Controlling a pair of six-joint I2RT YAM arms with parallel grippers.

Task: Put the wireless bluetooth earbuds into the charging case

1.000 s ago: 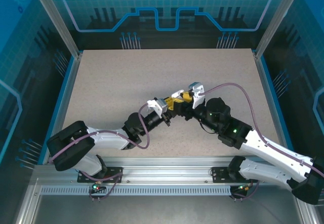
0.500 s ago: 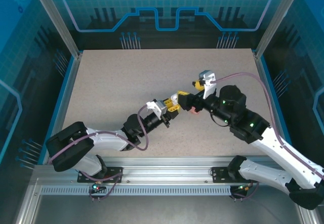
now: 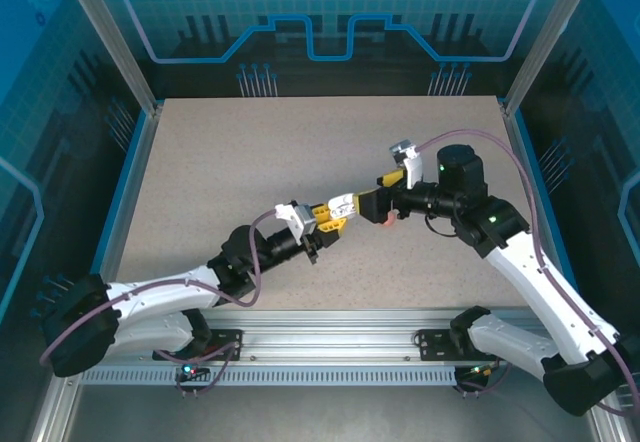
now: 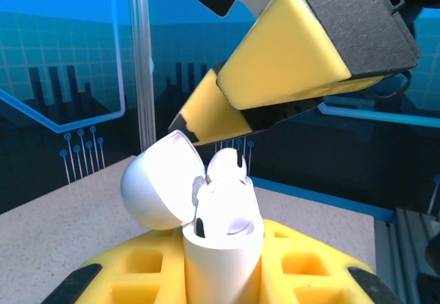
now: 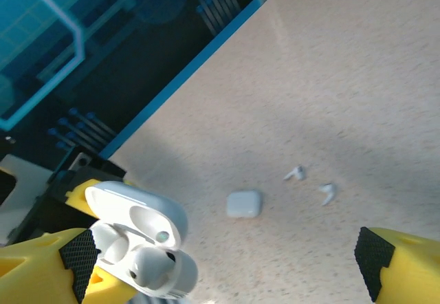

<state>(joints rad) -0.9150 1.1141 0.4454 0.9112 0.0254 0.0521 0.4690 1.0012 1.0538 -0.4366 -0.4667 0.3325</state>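
Tabletop (image 3: 250, 152) edges well away, left claw (image 3: 336, 213) clamped on open case (image 4: 221, 249), right claw (image 3: 378, 192) spread wide beside it.

Premises: robotics test cell, laboratory type. Evidence: speckled beige tabletop (image 3: 220, 162) with blue edging, enclosed by aluminium profile posts (image 3: 108, 37) rising at 11 and 1 o'clock; translucent blue wall panels (image 3: 200, 12) printed with circuit-trace and gear graphics at 12 o'clock; slotted aluminium mounting rail (image 3: 330, 372) at 6 o'clock, carrying 2 bolted robot arms (image 3: 160, 297) with exposed cabling
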